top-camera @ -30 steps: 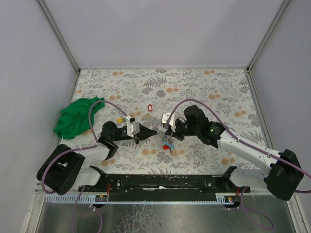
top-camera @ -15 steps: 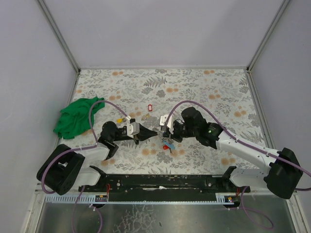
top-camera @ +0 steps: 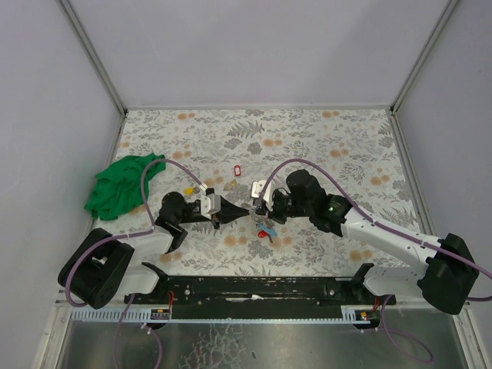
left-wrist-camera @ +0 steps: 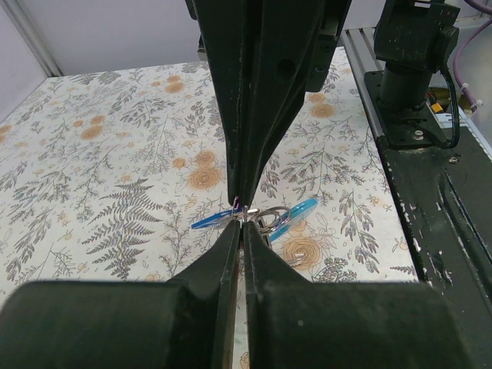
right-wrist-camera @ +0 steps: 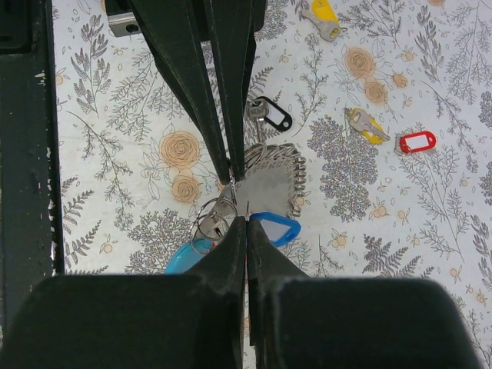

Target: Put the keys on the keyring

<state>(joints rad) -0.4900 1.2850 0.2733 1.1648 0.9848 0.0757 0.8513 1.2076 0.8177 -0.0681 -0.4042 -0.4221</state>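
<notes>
My left gripper (top-camera: 240, 209) and right gripper (top-camera: 260, 211) meet tip to tip at the table's middle, both with jaws closed. In the left wrist view my left gripper (left-wrist-camera: 242, 224) pinches the wire of the metal keyring (left-wrist-camera: 270, 217), which has blue-tagged keys (left-wrist-camera: 296, 211) on it. In the right wrist view my right gripper (right-wrist-camera: 247, 217) is shut on a flat grey key (right-wrist-camera: 265, 184) with a blue tag (right-wrist-camera: 275, 228), right beside the keyring (right-wrist-camera: 211, 223). A red-tagged key (top-camera: 265, 233) hangs below the grippers.
Loose keys lie on the floral table: a red-tagged one (top-camera: 237, 169) (right-wrist-camera: 417, 141), a black-tagged one (right-wrist-camera: 269, 114) and yellow ones (right-wrist-camera: 323, 19) (right-wrist-camera: 367, 127) (top-camera: 188, 190). A green cloth (top-camera: 123, 184) lies at the left.
My right arm has shifted a little to the left, bringing its tips closer to the left gripper's. The left arm has barely moved.
</notes>
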